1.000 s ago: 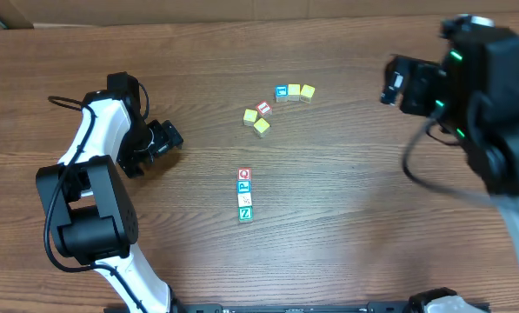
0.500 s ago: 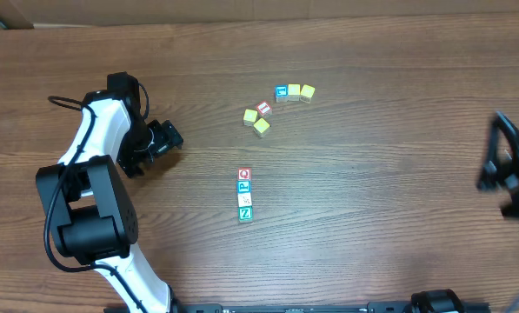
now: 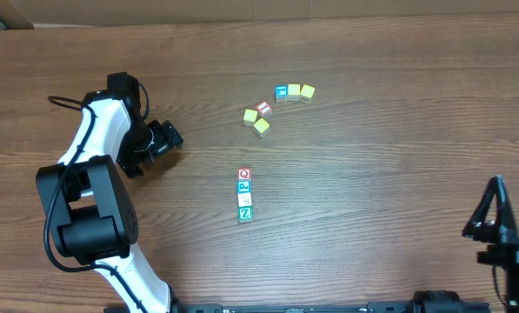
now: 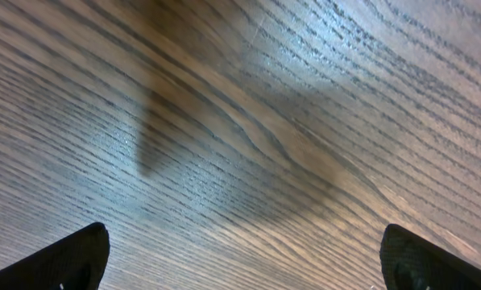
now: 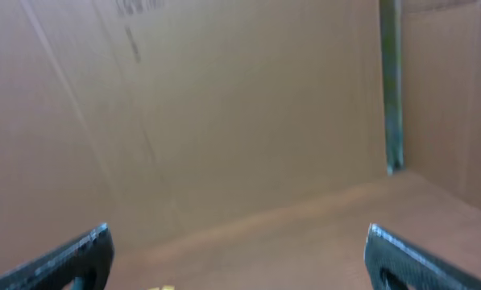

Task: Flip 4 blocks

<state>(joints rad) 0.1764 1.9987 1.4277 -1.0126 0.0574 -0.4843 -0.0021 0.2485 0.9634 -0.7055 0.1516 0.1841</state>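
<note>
Left gripper (image 4: pixel 244 256) wide apart above table (image 4: pixel 304 97)

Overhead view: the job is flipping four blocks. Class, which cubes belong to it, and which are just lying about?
Job: red-framed Q block, blue P block, pale block, green Z block, lined up in one row.
Lying about: blue-faced cube, red-faced cube, four yellow cubes.

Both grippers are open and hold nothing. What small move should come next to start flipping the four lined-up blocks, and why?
Probably move the left gripper toward the Q block at the far end of the row. It is open, empty and nearer to it than the right gripper, which hangs far off to the right.
</note>
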